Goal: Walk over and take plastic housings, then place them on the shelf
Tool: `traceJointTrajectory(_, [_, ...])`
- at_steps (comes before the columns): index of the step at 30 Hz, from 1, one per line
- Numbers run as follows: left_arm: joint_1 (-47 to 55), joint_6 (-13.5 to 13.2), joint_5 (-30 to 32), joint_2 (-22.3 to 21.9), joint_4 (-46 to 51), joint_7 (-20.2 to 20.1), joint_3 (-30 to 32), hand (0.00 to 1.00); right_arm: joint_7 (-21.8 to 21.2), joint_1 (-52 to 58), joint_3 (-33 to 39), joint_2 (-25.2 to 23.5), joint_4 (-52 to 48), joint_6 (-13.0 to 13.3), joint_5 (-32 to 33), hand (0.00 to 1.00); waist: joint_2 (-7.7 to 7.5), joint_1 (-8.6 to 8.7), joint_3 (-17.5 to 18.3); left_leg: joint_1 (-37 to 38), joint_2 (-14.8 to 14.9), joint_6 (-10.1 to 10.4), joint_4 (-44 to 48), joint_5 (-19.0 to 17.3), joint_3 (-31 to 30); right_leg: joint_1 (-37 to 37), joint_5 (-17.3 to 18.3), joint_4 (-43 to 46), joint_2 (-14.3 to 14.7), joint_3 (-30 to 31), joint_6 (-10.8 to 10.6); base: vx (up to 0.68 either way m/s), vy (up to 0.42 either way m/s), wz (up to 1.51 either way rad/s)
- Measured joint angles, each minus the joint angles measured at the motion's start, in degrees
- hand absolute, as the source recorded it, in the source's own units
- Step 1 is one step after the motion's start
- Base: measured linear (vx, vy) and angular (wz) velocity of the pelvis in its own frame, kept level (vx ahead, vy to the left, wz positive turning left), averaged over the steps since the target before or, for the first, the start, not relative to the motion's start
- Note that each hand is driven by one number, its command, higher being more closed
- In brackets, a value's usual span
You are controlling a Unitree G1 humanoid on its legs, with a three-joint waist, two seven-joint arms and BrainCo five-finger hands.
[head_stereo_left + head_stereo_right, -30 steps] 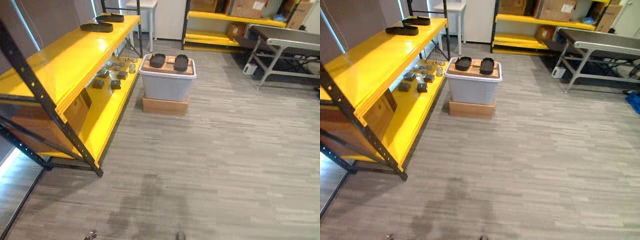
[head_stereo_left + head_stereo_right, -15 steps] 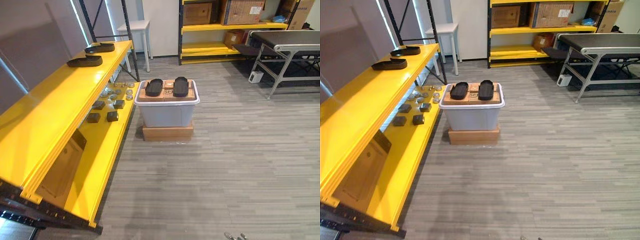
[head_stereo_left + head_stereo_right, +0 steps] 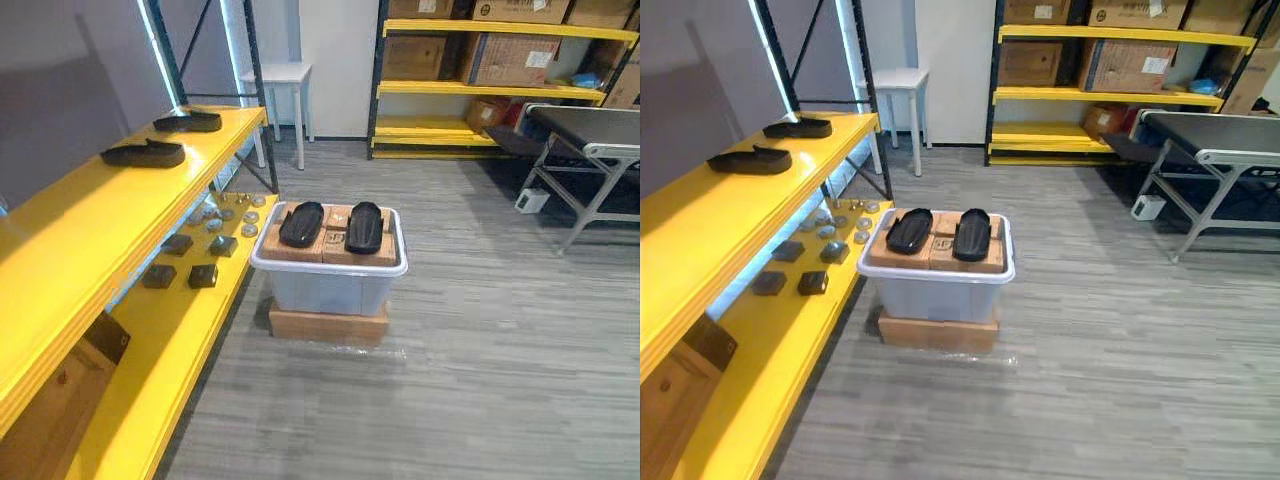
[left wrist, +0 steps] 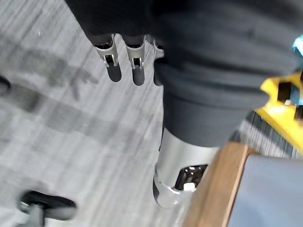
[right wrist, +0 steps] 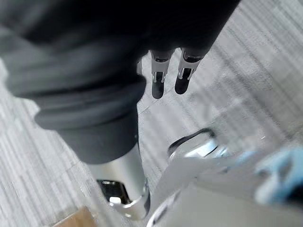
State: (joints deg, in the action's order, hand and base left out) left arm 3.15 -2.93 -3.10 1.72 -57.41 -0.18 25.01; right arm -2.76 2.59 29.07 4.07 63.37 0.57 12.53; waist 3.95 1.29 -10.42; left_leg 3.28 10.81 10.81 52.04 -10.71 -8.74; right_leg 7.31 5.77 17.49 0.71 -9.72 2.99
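Note:
Two black plastic housings lie side by side on cardboard on top of a grey bin, ahead on the floor. Two more black housings rest on the top board of the yellow shelf at the left. My left hand hangs over the grey floor with straight fingers and holds nothing. My right hand hangs the same way, fingers straight and empty. Both hands are far from the bin.
The bin stands on a flat cardboard box. Small dark blocks and round parts lie on the lower yellow board. A white stool, a yellow rack with cartons and a grey metal table stand further back.
The camera has moved forward and lifted: the bin with the housings now sits nearer and more central, and the shelf's black front post has left the picture. Nothing on the shelf or bin moved.

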Motion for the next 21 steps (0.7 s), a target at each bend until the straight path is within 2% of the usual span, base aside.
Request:
traceJointTrajectory(1, [0.5,0.0,0.0,0.0,0.0,0.0,0.5,0.0,0.0,0.0,-0.1,-0.1,0.0,-0.1,0.0,0.0,-0.09,-0.34,-0.2,-2.5,0.5,0.1,5.2,-0.3,0.6,-3.1,0.2,-2.3,0.8,-0.1,0.3,0.74,-0.191,0.01])
traceJointTrajectory(2, [1.8,0.0,-0.1,0.3,0.0,0.0,0.5,0.0,0.1,-0.1,0.0,-0.4,0.0,-0.2,0.0,0.0,-0.63,-1.22,-0.5,-6.9,1.6,-0.6,11.0,-0.8,4.1,-9.4,0.5,-6.6,1.7,0.3,0.8,0.57,-0.099,-0.2])
traceJointTrajectory(3, [3.2,0.3,-0.2,0.0,-0.3,0.0,0.5,0.0,0.4,-0.8,0.1,-0.4,0.2,-0.2,0.0,0.0,-1.24,-2.46,-0.7,-10.7,1.7,-2.0,10.2,-1.8,8.6,-13.9,0.6,-9.5,1.7,1.7,0.9,0.55,-0.073,-0.36])
traceJointTrajectory(4, [4.0,0.3,-0.4,-0.3,-0.5,-0.1,0.5,0.0,0.5,-1.2,0.1,-0.2,0.2,-0.2,0.0,0.0,-1.54,-3.13,-0.8,-12.7,1.6,-2.8,8.1,-2.6,10.5,-15.5,0.6,-10.9,1.5,2.5,0.9,0.51,-0.011,-0.59])
traceJointTrajectory(5, [5.2,0.4,-1.3,-0.6,-0.8,-0.2,0.7,0.0,0.6,-3.1,0.4,0.3,0.2,-0.2,0.1,0.0,-1.64,-3.93,-0.9,-16.0,-0.1,-4.3,-0.1,-3.6,13.0,-18.1,0.9,-13.2,0.2,3.9,0.4,0.5,0.065,-0.66])
traceJointTrajectory(6, [6.3,0.6,-1.3,-0.9,-1.3,-0.3,0.5,0.0,0.6,-5.0,0.8,0.6,0.0,-0.2,0.1,0.0,-1.86,-4.33,-1.1,-18.1,-2.7,-4.9,-12.9,-3.2,13.6,-19.9,1.8,-14.7,-1.7,5.1,-0.9,0.5,0.099,-0.61])
traceJointTrajectory(7, [6.9,0.6,-1.3,-1.2,-1.3,-0.3,0.5,0.0,0.6,-5.6,1.4,0.7,-0.3,-0.1,0.1,0.0,-1.82,-4.4,-1.1,-18.6,-3.6,-5.4,-19.9,-2.4,13.5,-20.8,2.5,-15.2,-2.6,5.7,-1.5,0.5,0.159,-0.5])
traceJointTrajectory(8, [8.5,0.7,-1.3,-1.5,-1.3,-0.3,0.4,0.0,0.9,-6.1,1.3,1.1,-1.3,0.0,0.1,0.0,-1.29,-4.58,-0.9,-19.3,-4.2,-6.6,-31.4,2.0,13.6,-22.8,4.5,-16.5,-3.6,6.2,-2.3,0.51,0.211,-0.39])
traceJointTrajectory(9, [9.4,0.8,-1.3,-1.4,-1.6,-0.2,0.2,0.0,1.1,-5.9,0.7,1.0,-1.1,0.1,0.1,0.0,-1.46,-5.28,-0.4,-18.9,-4.6,-6.5,-30.6,5.8,14.0,-24.1,6.1,-16.7,-4.3,7.0,-2.7,0.53,0.232,-0.37])
traceJointTrajectory(10, [9.9,0.9,-1.3,-0.8,-2.4,-0.2,-0.4,0.0,1.3,-5.9,-0.6,0.7,-1.1,0.1,0.1,0.0,-1.93,-5.73,0.1,-18.9,-6.2,-8.7,-28.6,5.8,14.2,-24.7,7.4,-15.6,-5.6,7.6,-3.1,0.7,0.271,-0.1])
traceJointTrajectory(11, [9.7,1.1,-1.3,-0.3,-2.5,-0.2,-1.5,0.0,1.1,-6.2,-1.7,0.7,-1.0,0.1,0.1,0.0,-2.33,-5.1,0.0,-18.6,-6.9,-10.1,-27.2,3.2,13.8,-24.4,7.5,-11.7,-6.3,7.6,-3.0,0.48,0.169,0.1])
traceJointTrajectory(12, [9.4,1.1,-1.1,-0.1,-2.5,-0.2,-2.0,0.0,1.1,-6.2,-2.4,0.8,-1.0,0.1,0.0,0.0,-2.47,-5.0,0.0,-17.8,-7.3,-10.9,-27.4,3.1,13.6,-23.2,7.2,-8.1,-6.6,7.9,-3.3,0.59,0.209,0.28])
traceJointTrajectory(13, [9.1,1.3,-1.2,0.7,-2.6,-0.2,-2.7,0.0,1.2,-6.0,-3.1,0.7,-1.1,0.1,-0.8,0.0,-3.11,-5.14,-0.3,-14.7,-7.8,-11.3,-28.9,2.4,13.5,-19.3,6.3,3.0,-6.8,9.2,-4.8,0.56,0.217,0.23])
traceJointTrajectory(14, [8.6,1.4,-1.3,1.8,-2.4,-0.2,-4.2,0.0,1.3,-6.0,-4.0,0.7,-1.1,0.2,-1.8,0.0,-2.93,-4.96,-0.1,-11.1,-8.1,-11.6,-31.6,1.1,13.1,-13.7,1.9,17.0,-6.8,10.6,-11.6,0.66,0.24,0.19])
traceJointTrajectory(15, [8.1,1.4,-1.3,2.5,-2.2,-0.2,-5.0,0.0,1.4,-6.0,-4.8,0.6,-1.1,0.2,-1.9,0.0,-3.25,-4.81,-0.4,-9.2,-8.3,-12.0,-33.0,0.6,12.9,-10.9,-2.1,23.5,-7.0,11.3,-14.8,0.65,0.166,0.38])
traceJointTrajectory(16, [7.1,1.5,-1.3,4.1,-2.2,-0.1,-6.8,0.0,1.5,-5.8,-5.9,0.5,-1.1,0.2,-1.9,0.0,-3.75,-3.92,-0.9,-5.4,-8.7,-12.3,-35.2,0.4,11.4,-7.4,-2.1,32.7,-8.0,10.0,-15.1,0.53,0.053,0.55])
traceJointTrajectory(17, [5.7,1.5,-1.4,5.3,-2.0,0.1,-8.6,0.0,1.6,-4.7,-7.3,0.6,-2.5,0.2,-1.9,0.0,-3.66,-3.59,-1.0,-1.4,-8.8,-12.2,-37.5,0.4,10.6,-5.1,1.8,34.8,-10.1,6.4,-12.1,0.52,0.035,0.6])
traceJointTrajectory(18, [5.1,1.4,-2.2,5.5,-0.6,0.1,-8.7,0.0,1.9,-4.2,-8.8,0.6,-4.0,0.2,-1.9,0.0,-3.46,-3.51,-1.1,1.3,-8.3,-12.1,-39.2,0.5,10.2,-3.7,4.4,32.4,-10.9,3.9,-10.6,0.49,0.009,0.4])
traceJointTrajectory(19, [4.7,1.3,-2.9,5.6,0.5,0.2,-8.6,0.0,2.0,-4.0,-9.8,0.5,-5.1,0.2,-1.9,0.0,-3.37,-3.36,-1.1,2.5,-7.7,-11.8,-40.0,0.7,9.9,-2.8,5.3,29.0,-10.8,2.7,-10.3,0.44,-0.051,0.33])
traceJointTrajectory(20, [3.3,0.8,-4.2,5.8,2.3,0.7,-8.6,0.0,2.4,-3.3,-11.5,0.3,-8.5,0.2,-2.0,0.0,-3.25,-3.03,-0.9,3.2,-6.4,-11.2,-40.1,1.0,9.0,-1.3,5.9,19.3,-9.2,2.4,-10.4,0.5,-0.127,0.58])
traceJointTrajectory(21, [2.8,-0.2,-5.1,5.9,4.0,1.2,-8.8,0.0,3.4,-2.3,-12.4,-0.2,-12.7,0.3,-2.7,0.0,-3.96,-2.21,-0.1,2.9,-6.1,-10.1,-40.2,0.6,7.6,-0.8,4.6,6.0,-7.1,4.6,-10.2,0.31,-0.118,0.69])
